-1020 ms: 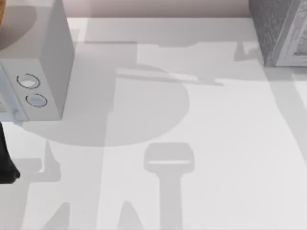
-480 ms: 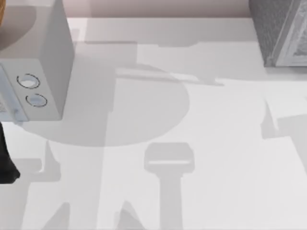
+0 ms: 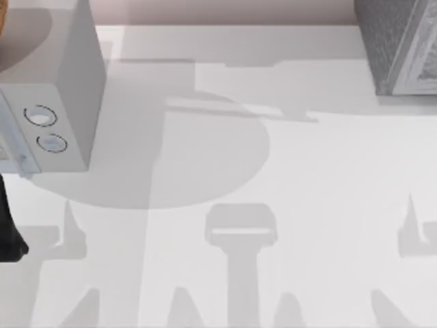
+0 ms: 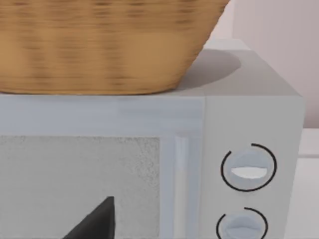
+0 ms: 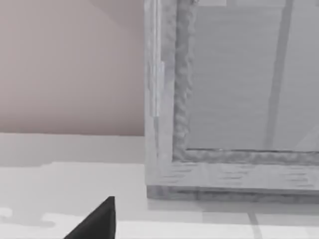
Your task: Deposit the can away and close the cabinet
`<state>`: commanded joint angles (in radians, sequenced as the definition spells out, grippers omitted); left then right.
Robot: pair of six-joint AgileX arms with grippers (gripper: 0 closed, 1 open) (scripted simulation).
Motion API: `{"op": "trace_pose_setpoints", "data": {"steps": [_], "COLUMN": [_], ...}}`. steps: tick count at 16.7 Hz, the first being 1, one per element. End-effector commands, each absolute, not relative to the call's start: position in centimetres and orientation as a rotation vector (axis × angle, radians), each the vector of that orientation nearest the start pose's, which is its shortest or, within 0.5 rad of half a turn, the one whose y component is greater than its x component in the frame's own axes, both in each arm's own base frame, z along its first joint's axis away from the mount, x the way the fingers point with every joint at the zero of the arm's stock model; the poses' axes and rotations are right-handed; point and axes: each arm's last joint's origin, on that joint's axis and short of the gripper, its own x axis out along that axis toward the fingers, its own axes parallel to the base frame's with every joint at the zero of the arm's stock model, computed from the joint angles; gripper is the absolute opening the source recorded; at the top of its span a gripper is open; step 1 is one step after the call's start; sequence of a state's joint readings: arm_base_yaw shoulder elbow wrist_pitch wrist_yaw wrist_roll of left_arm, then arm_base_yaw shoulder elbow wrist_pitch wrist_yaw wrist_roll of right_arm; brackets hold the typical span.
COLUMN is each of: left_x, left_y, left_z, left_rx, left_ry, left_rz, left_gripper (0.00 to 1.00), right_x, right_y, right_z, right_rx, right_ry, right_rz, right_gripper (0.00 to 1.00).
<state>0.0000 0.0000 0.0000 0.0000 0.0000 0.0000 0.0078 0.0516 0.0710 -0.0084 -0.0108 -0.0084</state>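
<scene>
1. Cabinet (image 3: 399,48) sitting at table's far right; its front frame is facing the right wrist cam, interior hidden behind a shut door
2. Can: not spotting it anywhere
3. Left arm parked by microwave (image 3: 48,102), basket (image 4: 104,45) sitting on top
4. Claw state: can't tell, either arm
5. Risk: closing w/o the can stowed; clipping the cabinet frame on approach

We are showing little of our own body here. Our left arm (image 3: 8,229) is appearing as a plain matte black, rounded link. Our left gripper's fingertip (image 4: 94,221) is showing as a flat black wedge tapering to a point, and our right gripper's fingertip (image 5: 94,221) is looking identical.
</scene>
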Motion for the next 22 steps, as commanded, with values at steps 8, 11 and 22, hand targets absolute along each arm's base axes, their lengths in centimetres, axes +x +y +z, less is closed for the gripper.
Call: {"op": "trace_pose_setpoints", "data": {"steps": [8, 11, 22], "left_x": [10.6, 10.6, 10.6], "left_y": [-0.1, -0.1, -0.1], "left_z": [16.0, 16.0, 16.0], "left_rx": [0.0, 0.0, 0.0], "left_ry": [0.0, 0.0, 0.0], "left_rz": [0.0, 0.0, 0.0], "left_gripper": [1.0, 1.0, 1.0], "right_x": [10.6, 10.7, 16.5], "right_y": [-0.1, -0.3, -8.6], "right_z": [16.0, 16.5, 21.0], "right_rx": [-0.001, -0.003, -0.054], "right_ry": [0.005, -0.008, -0.052], "right_rz": [0.004, 0.011, 0.074], "right_gripper": [1.0, 1.0, 1.0]}}
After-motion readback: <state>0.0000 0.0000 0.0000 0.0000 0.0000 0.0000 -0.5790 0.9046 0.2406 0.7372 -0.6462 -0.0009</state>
